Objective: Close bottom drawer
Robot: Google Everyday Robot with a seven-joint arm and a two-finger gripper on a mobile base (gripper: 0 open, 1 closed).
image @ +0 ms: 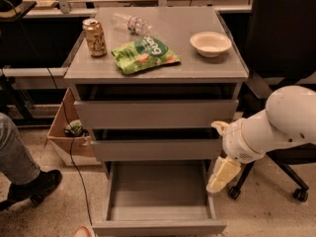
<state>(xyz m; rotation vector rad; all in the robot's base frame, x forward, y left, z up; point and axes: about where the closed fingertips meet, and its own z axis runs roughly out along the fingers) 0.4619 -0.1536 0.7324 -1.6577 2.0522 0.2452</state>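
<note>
Showed bottom drawer [158, 226] pulled open.
Found gripper [215, 157] spread wide, holding nothing, just beside the drawer's right wall.

Bulky white rounded arm [291, 115], cream-yellow gripper [217, 184] right of bottom drawer [158, 226]

Counter [197, 67]: flat grey top of grey drawer cabinet, matte. Four items directly on it.
- Tan metal drink can [95, 37]: upright, left side.
- Clear plastic bottle [131, 22]: lying on side, rear, just behind and right of can; apart from it.
- Green crinkled snack bag [145, 55]: flat, centre front, near can, not touching.
- Round white shallow bowl [211, 43]: upright, right side, well apart from bag; contents not discernible.
Cream-coloured tool [217, 181]: below counter level, just beside right side of pulled-out bottom drawer [158, 191].
</note>
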